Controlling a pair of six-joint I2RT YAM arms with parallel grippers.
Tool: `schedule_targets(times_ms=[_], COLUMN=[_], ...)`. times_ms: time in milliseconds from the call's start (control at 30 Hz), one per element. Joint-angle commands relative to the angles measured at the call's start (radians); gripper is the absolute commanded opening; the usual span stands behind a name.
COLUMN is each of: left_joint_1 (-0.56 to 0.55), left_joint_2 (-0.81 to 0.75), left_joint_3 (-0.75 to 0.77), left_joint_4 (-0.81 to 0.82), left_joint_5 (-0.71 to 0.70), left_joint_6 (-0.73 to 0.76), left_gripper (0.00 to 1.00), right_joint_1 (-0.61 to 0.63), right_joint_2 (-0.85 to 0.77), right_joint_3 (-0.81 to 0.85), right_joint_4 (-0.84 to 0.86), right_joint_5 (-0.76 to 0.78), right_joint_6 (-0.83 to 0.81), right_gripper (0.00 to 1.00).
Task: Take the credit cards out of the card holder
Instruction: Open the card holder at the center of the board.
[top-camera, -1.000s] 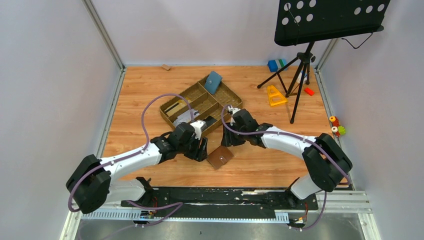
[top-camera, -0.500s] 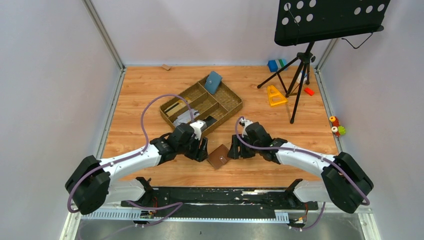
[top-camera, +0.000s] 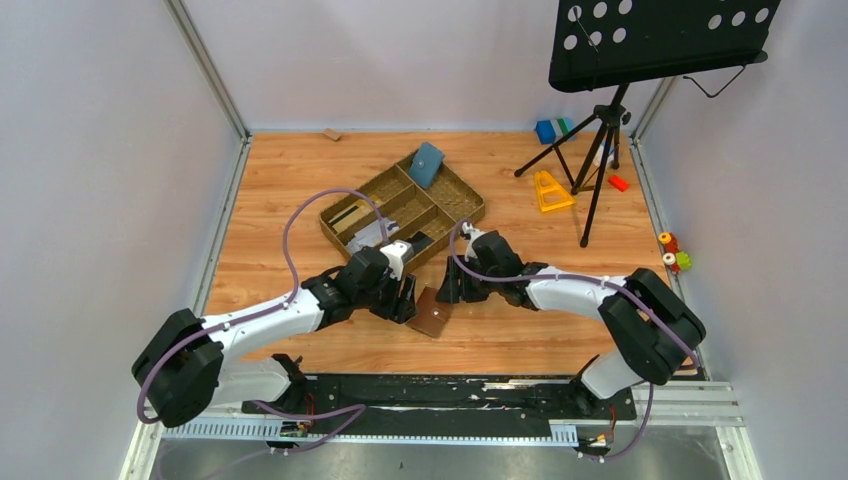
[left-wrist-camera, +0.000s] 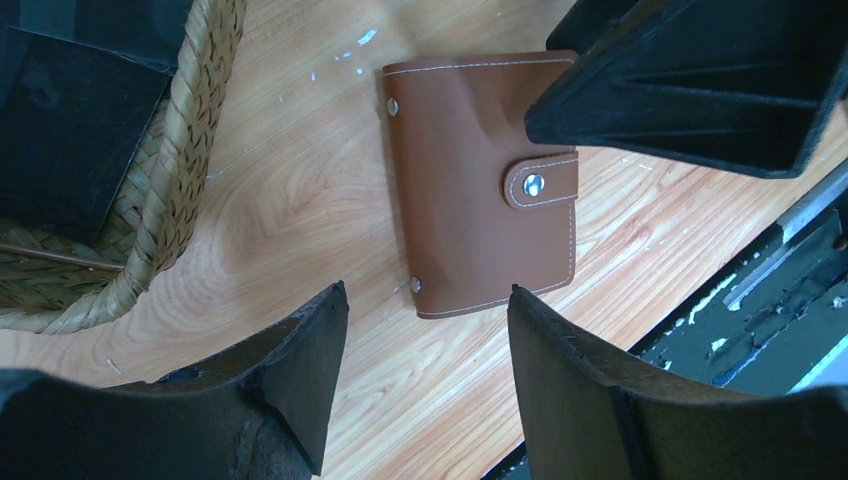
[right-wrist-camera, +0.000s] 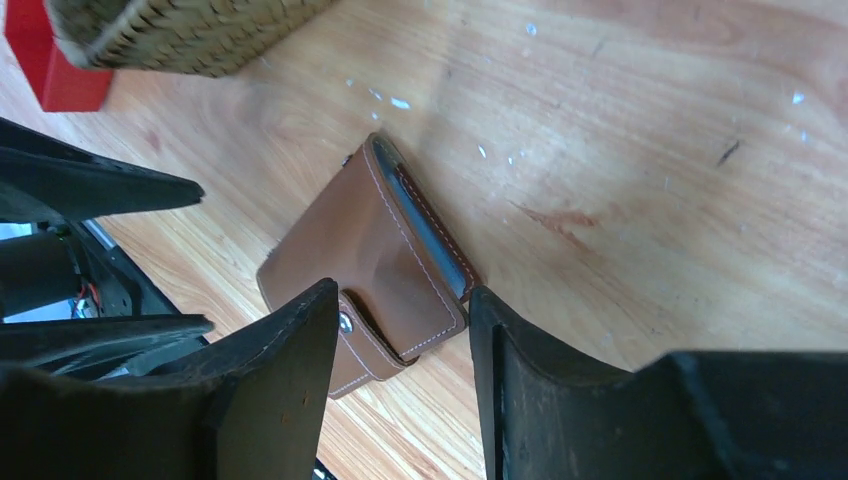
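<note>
The card holder (top-camera: 432, 313) is a small brown wallet lying shut on the wooden table, its tab snapped closed. It also shows in the left wrist view (left-wrist-camera: 480, 190) and the right wrist view (right-wrist-camera: 370, 250). A dark edge (right-wrist-camera: 432, 228) shows in its open side; the cards themselves are hidden. My left gripper (top-camera: 405, 300) is open and empty just left of it, jaws above the table (left-wrist-camera: 425, 292). My right gripper (top-camera: 447, 290) is open, jaws standing either side of the tab end (right-wrist-camera: 402, 290). One of its fingers (left-wrist-camera: 680, 80) covers a corner of the holder.
A woven divided tray (top-camera: 462, 218) stands just behind the grippers, with a blue-teal pouch (top-camera: 426, 164) leaning on its far rim. A music stand (top-camera: 600, 150), a yellow triangle (top-camera: 551, 190) and small toys (top-camera: 672, 255) are at the right. A black rail (top-camera: 450, 390) runs along the near edge.
My right gripper swung out toward the front right, then came back left onto the card holder's right side. The holder shifted slightly left. My left arm barely moved.
</note>
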Motion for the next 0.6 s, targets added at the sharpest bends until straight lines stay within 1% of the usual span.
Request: schedule_targets(times_ms=[0,167,333,467,567], left_joint_1=[-0.004,-0.006,-0.011,-0.011,-0.011], left_joint_2=[0.0,-0.001,0.013,0.039,0.06], left_joint_3=[-0.02,-0.035,-0.049,-0.055,-0.063], left_joint_4=[0.03,0.062,0.106,0.139,0.168], left_joint_5=[-0.018,0.007,0.034,0.059,0.082], left_joint_6=[-0.002,-0.033,-0.068,-0.094,-0.117], left_gripper=[0.67,0.67,0.69,0.7,0.7], right_joint_1=[-0.008,-0.009,-0.009,-0.008,-0.009], right_joint_2=[-0.024,-0.117,-0.216,-0.244,-0.229], right_joint_3=[0.049,-0.023,-0.123,-0.184,-0.206], right_joint_4=[0.043,0.023,0.044,0.087,0.129], right_joint_5=[-0.003,0.017,0.01,-0.016,-0.039], right_joint_6=[-0.031,-0.038,0.009,0.052,0.079], right_gripper=[0.51,0.53,0.55,0.56,0.56])
